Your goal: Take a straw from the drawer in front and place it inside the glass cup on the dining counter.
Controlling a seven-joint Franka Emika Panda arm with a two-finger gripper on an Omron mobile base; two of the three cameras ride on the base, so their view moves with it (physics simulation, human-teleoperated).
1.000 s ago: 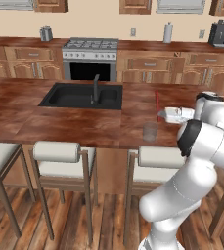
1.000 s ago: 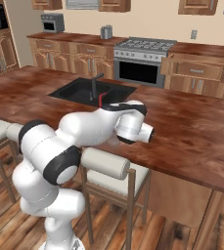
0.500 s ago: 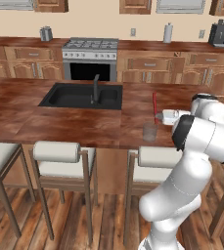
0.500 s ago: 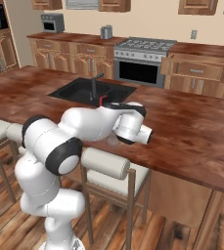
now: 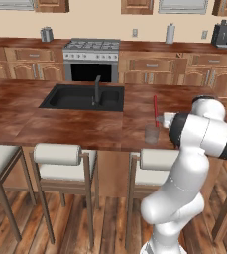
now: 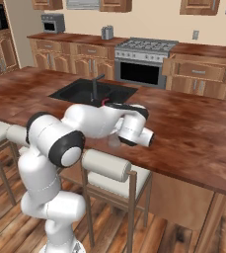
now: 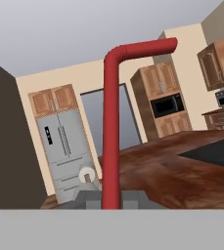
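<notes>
While the white arm is reaching across the right half of the left base view, its two-finger gripper point(image 5: 160, 118) is staying closed on the thin red straw with the bent end point(image 5: 155, 106), holding it upright. Directly below the straw, at right of centre in that frame, the small clear glass tumbler point(image 5: 151, 133) is standing on the long glossy reddish-brown dining counter point(image 5: 60, 124), near its front edge. Whether the straw's lower end is already inside the tumbler cannot be told. At upper centre, the black sink point(image 5: 83, 97) with its dark faucet point(image 5: 97, 89) is sitting in the counter, well left of the tumbler. Seen from the hand camera, the red straw point(image 7: 111, 132) is rising through the middle of the frame, its bent end pointing toward the upper right.
</notes>
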